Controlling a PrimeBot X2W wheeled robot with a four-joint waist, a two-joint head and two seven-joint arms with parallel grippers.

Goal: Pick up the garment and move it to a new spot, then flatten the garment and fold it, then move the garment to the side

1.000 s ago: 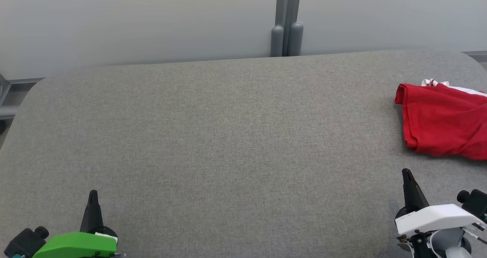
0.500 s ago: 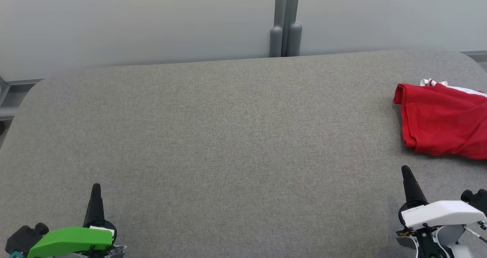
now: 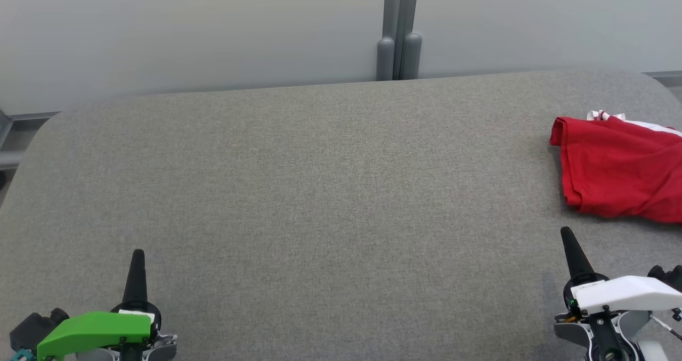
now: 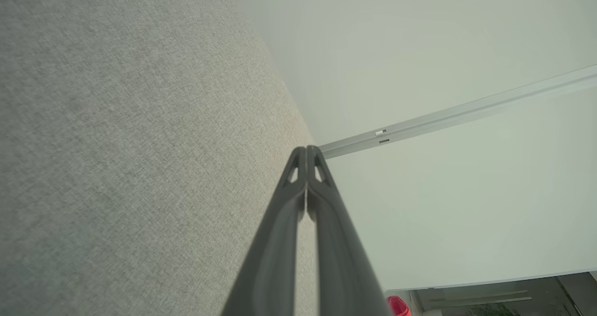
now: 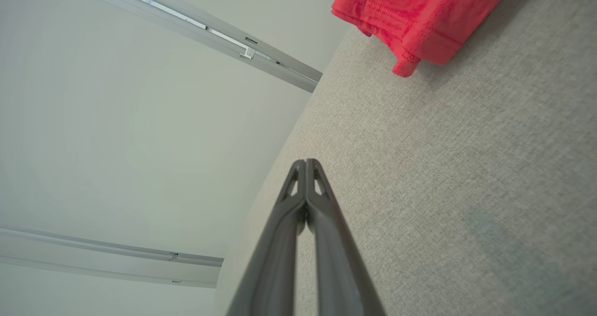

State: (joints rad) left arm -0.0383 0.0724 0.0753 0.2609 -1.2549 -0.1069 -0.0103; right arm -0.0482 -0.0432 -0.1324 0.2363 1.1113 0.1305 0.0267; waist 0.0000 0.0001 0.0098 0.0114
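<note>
A red garment (image 3: pixel 620 172) lies at the right edge of the grey fabric surface (image 3: pixel 319 190). The left gripper (image 3: pixel 137 254), lower left, and the right gripper (image 3: pixel 566 234), lower right, are both clenched and empty.

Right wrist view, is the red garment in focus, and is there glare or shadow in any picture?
Right wrist view: garment sharp, stitching legible, soft shadow beside its edge; right gripper blurs near the lens. Head view: even, glare-free light, garment cropped by the right edge. Left wrist view: pale washed-out wall, left gripper soft close up.
</note>
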